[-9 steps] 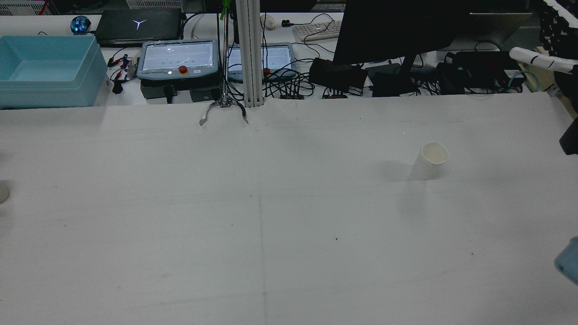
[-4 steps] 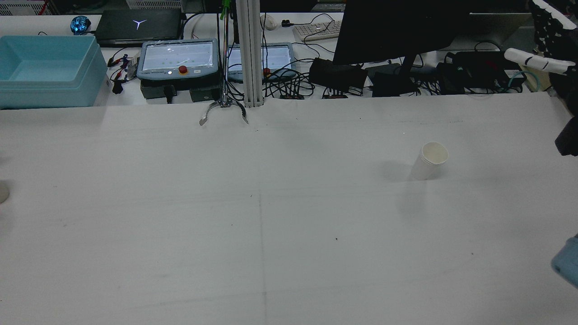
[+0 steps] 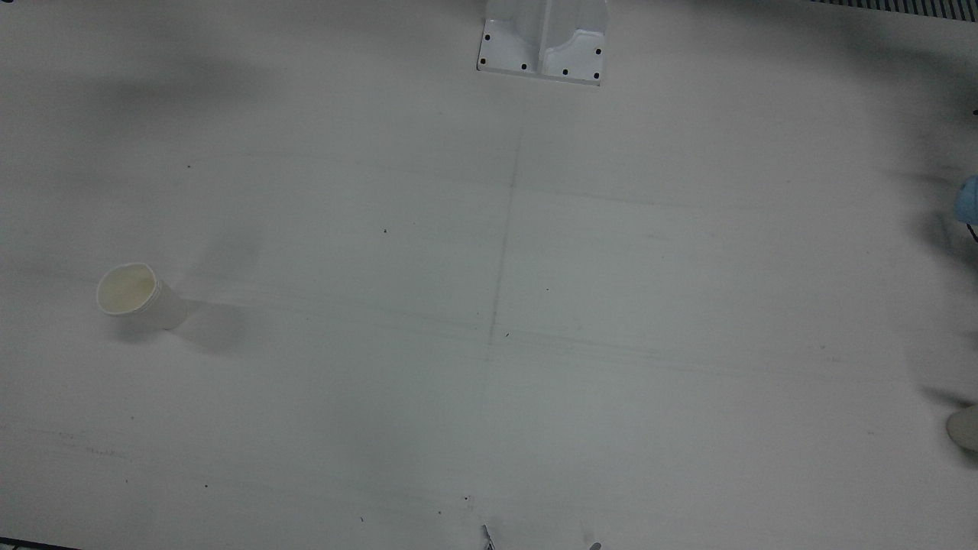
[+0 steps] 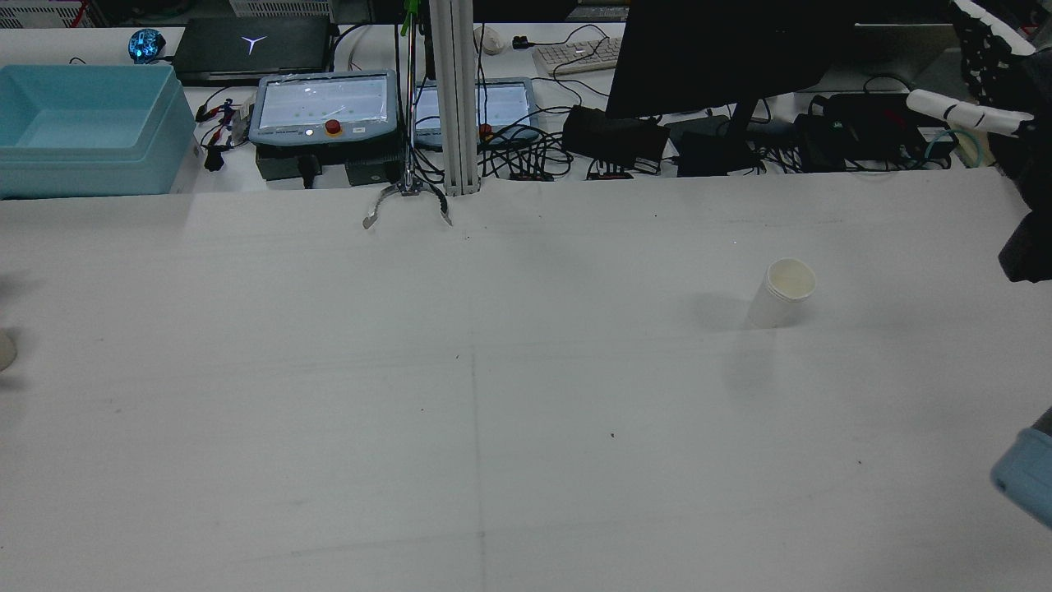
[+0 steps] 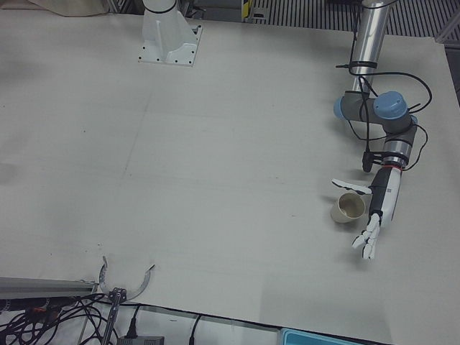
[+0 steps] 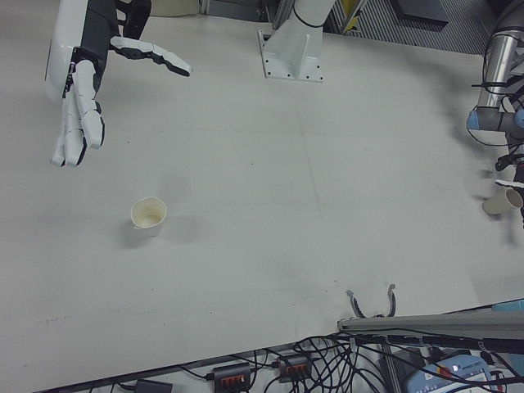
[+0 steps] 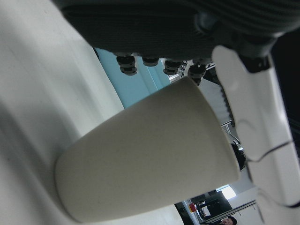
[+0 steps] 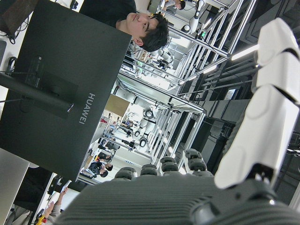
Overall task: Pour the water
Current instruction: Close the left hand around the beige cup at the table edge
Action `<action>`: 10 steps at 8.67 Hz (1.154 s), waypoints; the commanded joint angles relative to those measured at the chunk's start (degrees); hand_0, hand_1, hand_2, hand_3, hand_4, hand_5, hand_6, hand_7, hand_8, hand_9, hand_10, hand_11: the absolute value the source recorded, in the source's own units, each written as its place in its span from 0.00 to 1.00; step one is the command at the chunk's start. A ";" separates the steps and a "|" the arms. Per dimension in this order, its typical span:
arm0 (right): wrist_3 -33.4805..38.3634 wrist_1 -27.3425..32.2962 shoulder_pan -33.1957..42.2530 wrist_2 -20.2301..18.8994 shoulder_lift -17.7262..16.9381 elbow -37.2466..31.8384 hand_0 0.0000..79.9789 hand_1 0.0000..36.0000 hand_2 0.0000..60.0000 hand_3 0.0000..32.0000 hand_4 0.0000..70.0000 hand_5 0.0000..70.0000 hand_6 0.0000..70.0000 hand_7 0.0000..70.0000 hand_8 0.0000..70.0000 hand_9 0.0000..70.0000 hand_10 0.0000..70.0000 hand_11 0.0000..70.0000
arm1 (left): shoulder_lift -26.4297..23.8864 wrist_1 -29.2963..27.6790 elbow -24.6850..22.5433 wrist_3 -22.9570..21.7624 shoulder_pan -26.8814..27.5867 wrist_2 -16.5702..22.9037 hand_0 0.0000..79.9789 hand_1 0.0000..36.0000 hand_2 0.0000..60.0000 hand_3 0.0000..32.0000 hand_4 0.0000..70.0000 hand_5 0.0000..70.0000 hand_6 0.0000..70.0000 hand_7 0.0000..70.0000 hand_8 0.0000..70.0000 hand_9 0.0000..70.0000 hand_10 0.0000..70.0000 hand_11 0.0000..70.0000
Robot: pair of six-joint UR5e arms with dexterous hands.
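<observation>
Station: a wide white table, with a monitor, teach pendants, cables and a light-blue bin along its far side.

Item one: a white paper cup, upright on the half of the table before my right arm. It looks empty, though the inside is pale and hard to read.

Item two: a second paper cup, upright at the outer side of my left arm's half.

Left hand: released, fingers spread, thumb lying past the rim of that cup and the palm just beside its wall. From the left hand view I see the cup filling the frame, close to the palm; I cannot tell if they touch.

Right hand: released, fingers straight and pointing roughly level, raised above the table and well apart from its cup.

Step in hand, as I judge it: the approach, before either cup is grasped. Next I must close the left hand squarely round its cup without crushing the thin wall, then lift it level.
</observation>
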 commanded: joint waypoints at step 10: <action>0.01 0.00 -0.30 0.03 1.17 -1.63 0.59 0.45 0.27 0.00 0.09 0.10 0.05 0.09 0.00 0.03 0.00 0.03 | 0.38 -0.76 0.37 -0.14 0.56 -0.20 0.65 0.26 0.00 0.00 0.22 0.15 0.03 0.09 0.00 0.00 0.06 0.11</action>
